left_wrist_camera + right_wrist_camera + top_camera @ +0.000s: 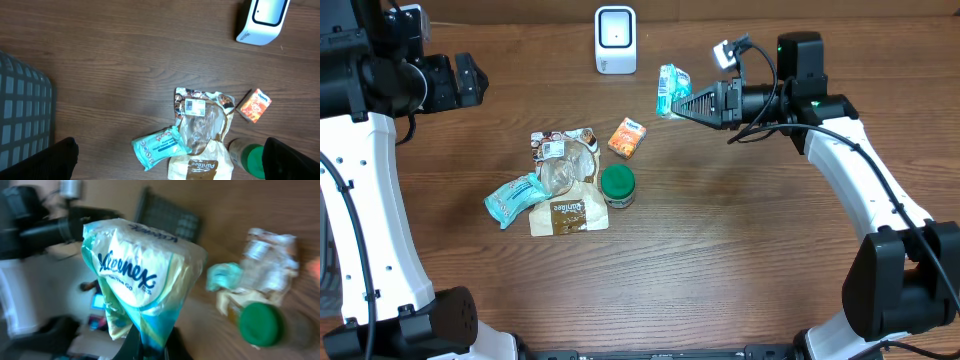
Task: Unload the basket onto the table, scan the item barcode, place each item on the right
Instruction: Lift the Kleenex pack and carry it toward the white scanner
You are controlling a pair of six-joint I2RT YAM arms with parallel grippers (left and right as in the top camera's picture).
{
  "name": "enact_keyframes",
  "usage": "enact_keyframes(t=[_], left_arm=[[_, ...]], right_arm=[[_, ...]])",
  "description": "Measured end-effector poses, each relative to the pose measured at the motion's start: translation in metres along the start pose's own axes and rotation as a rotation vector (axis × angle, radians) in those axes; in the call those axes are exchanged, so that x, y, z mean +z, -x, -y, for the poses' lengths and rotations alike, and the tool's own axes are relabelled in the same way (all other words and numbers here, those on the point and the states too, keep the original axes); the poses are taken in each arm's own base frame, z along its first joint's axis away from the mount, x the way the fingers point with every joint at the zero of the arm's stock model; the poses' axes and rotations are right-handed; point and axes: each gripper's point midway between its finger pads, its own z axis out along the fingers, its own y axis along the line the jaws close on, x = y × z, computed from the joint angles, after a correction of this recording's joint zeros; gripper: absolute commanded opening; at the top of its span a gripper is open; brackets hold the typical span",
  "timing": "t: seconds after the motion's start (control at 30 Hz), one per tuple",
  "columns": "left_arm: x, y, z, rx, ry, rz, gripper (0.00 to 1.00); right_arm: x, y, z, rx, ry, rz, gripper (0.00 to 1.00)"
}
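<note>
My right gripper (688, 103) is shut on one end of a teal and white Kleenex tissue pack (671, 89), holding it in the air right of the white barcode scanner (615, 39) at the table's back. In the right wrist view the pack (142, 275) fills the middle, pinched at its lower end between the black fingers (131, 342). My left gripper (470, 80) hangs open at the far left, above bare table, with nothing between its fingers (52, 159). The scanner (262, 20) shows at the top right of the left wrist view.
A pile lies mid-table: a teal wipes pack (515, 197), a tan Panibee bag (568, 213), a clear snack bag (563, 155), a green-lidded jar (617, 184) and a small orange box (627, 138). A grey basket (22, 115) stands at the left.
</note>
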Motion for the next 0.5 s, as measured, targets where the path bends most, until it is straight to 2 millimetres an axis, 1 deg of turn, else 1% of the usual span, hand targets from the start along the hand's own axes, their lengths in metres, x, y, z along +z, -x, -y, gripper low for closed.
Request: enact_keyframes(t=[0.07,0.13,0.23,0.37,0.5], left_arm=[[0.000,0.000,0.000,0.000,0.000,0.000,1.00],[0.000,0.000,0.000,0.000,0.000,0.000,1.00],[0.000,0.000,0.000,0.000,0.001,0.000,1.00],[0.000,0.000,0.000,0.000,0.001,0.000,1.00],[0.000,0.000,0.000,0.000,0.000,0.000,1.00]], right_arm=[[0.000,0.002,-0.015,-0.026,0.064,-0.025,0.04],[-0.001,0.007,-0.035,-0.060,0.121,-0.053,0.04],[-0.003,0.012,-0.051,-0.096,0.146,-0.070,0.04],[-0.005,0.018,-0.069,-0.131,0.155,-0.073,0.04],[-0.005,0.018,-0.074,-0.096,0.157,-0.079,0.04]])
